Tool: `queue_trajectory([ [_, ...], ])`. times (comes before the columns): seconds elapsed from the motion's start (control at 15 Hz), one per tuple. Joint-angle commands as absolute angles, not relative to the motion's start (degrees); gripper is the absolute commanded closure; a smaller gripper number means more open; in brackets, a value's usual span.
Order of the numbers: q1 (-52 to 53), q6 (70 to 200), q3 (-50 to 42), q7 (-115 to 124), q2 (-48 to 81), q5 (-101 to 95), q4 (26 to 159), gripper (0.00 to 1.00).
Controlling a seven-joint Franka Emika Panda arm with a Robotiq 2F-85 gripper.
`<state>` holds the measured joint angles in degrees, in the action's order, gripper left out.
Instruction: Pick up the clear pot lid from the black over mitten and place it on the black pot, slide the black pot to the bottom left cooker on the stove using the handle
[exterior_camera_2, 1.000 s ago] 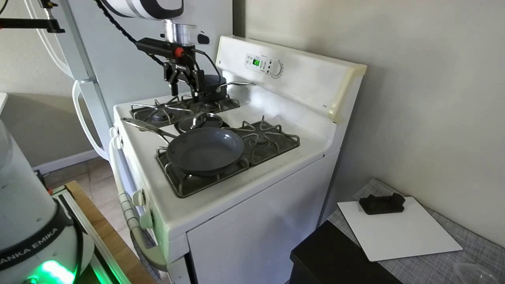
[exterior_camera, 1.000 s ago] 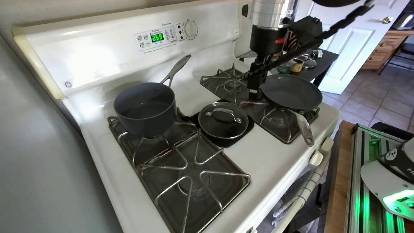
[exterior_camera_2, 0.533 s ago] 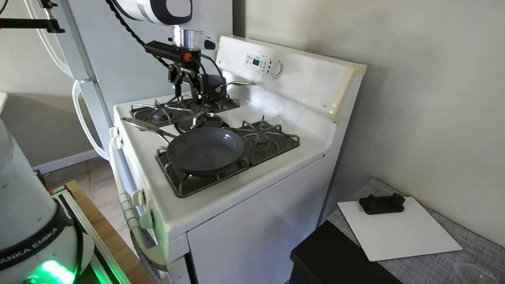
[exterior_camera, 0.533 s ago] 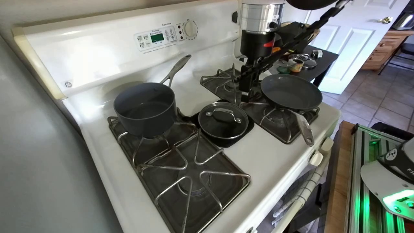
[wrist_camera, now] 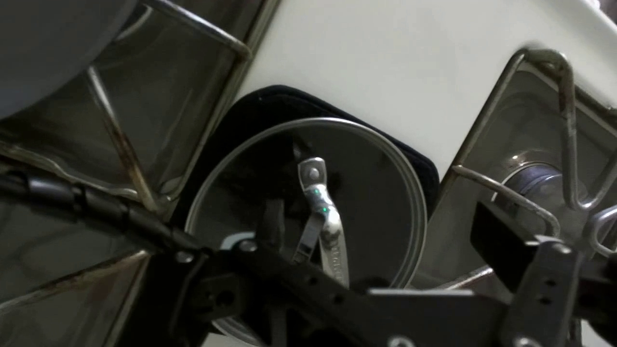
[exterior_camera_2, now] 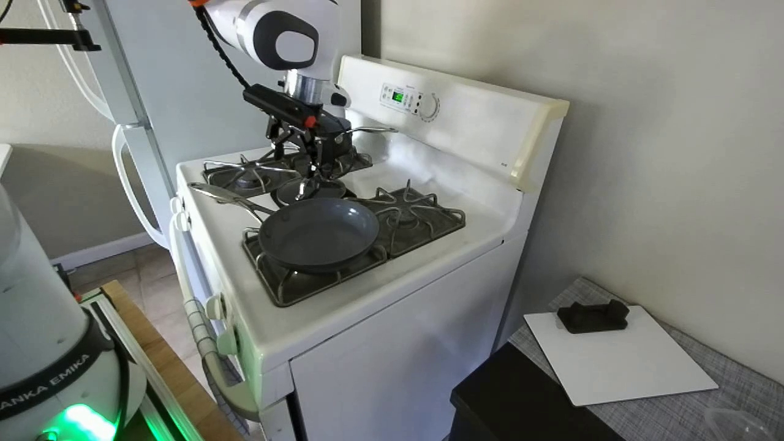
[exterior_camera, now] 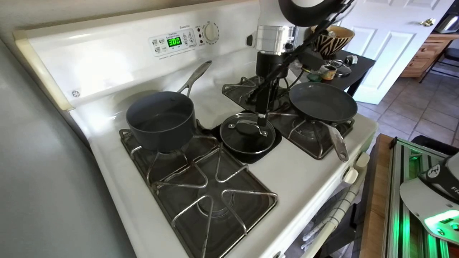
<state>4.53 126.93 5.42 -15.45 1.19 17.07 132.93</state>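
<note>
gripper [exterior_camera_2: 296, 160] is over the stove [exterior_camera: 292, 173], fingers [wrist_camera: 503, 248] pointing down and wide apart, gap between them visible in an exterior view.

nearest to the fingers: the lid handle [wrist_camera: 332, 226]. in the wrist view it shows between them, closer to one. can't tell if it's touching; in an exterior view a fingertip overlaps one end of it.

the clear lid [wrist_camera: 376, 217] is below the fingers, lying on the black mitt [wrist_camera: 274, 103], mitt edges showing past the rim. in the wrist view one finger shows against the glass, the other against the front grate [wrist_camera: 570, 125], which is just beside the mitt.

frying pan [exterior_camera: 324, 102] is near the fingers, on the opposite side from that grate.

black pot [exterior_camera: 161, 136] is off to one side of the fingers, apart from them, upright on the rear grate next to the front one. pot handle [exterior_camera: 195, 77] points toward the back panel [exterior_camera: 107, 68]; clock [exterior_camera: 174, 42] there reads 3:00.

farthest from the fingers: striped bowl [exterior_camera: 333, 41] on a dark table [exterior_camera: 367, 62] past the pan, and a white board [exterior_camera_2: 618, 373] with a black item [exterior_camera_2: 593, 320] on it, can't tell what.
</note>
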Motion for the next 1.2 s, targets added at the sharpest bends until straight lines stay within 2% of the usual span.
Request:
queue_trajectory([
  [0.0, 4.16, 128.3, 5.44, -22.05, 5.82, 22.74, 130.03, 0.0],
  [1.13, 2.66, 130.92, 7.43, -26.49, 16.21, 24.59, 123.51, 0.0],
])
